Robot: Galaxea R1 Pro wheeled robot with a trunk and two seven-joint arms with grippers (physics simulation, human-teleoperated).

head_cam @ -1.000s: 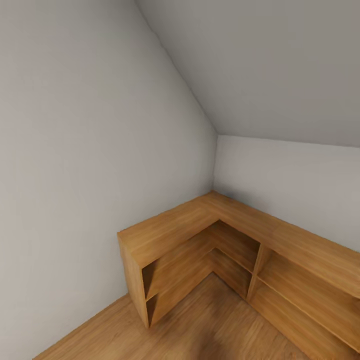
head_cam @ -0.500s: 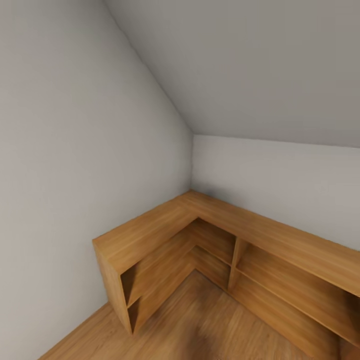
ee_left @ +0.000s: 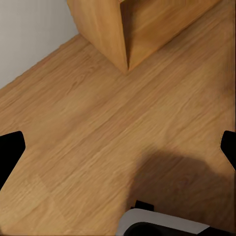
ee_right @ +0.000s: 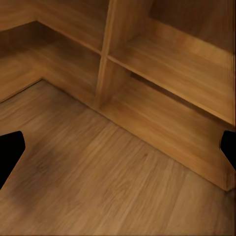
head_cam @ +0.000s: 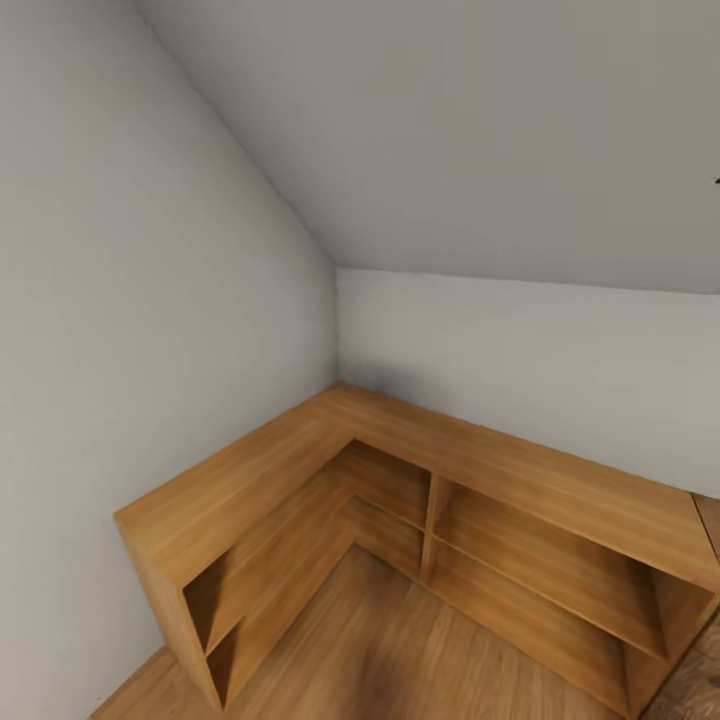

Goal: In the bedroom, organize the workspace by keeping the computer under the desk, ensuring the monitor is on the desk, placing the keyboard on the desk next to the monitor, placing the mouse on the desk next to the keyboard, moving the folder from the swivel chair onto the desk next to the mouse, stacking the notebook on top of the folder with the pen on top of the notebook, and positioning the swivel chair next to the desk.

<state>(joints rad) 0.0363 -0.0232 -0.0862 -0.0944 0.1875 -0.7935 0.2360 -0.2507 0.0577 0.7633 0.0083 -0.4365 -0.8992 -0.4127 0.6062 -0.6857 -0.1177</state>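
under the sloped grey ceiling of the bedroom (head_cam: 480, 140), the head view looks into a corner where two pale grey walls meet the slope. a low l-shaped shelf unit (head_cam: 400, 470) of warm wood fills that corner. one leg of it runs along the left wall toward the camera, and the other runs along the back wall out to the right edge of the picture. each leg's long axis lies flat against its wall, and the open compartments face into the room. the shelves hold nothing that can be made out. a light wood plank floor (head_cam: 380, 650) lies in front of the unit, with a soft dark shadow on it near the bottom of the picture.

the left wrist view looks down on the plank floor (ee_left: 88, 128), with the end corner of the shelf unit (ee_left: 113, 29) and a strip of grey wall beside it. the left gripper (ee_left: 118, 147) has its two dark fingertips (ee_left: 10, 147) at opposite edges of the picture, spread wide apart, with nothing between them. a white and black part of the robot shows at the lower edge.

the right wrist view faces the shelf compartments (ee_right: 162, 73) and an upright divider, above the floor. the right gripper (ee_right: 118, 147) also has its fingertips (ee_right: 10, 147) spread wide, holding nothing.
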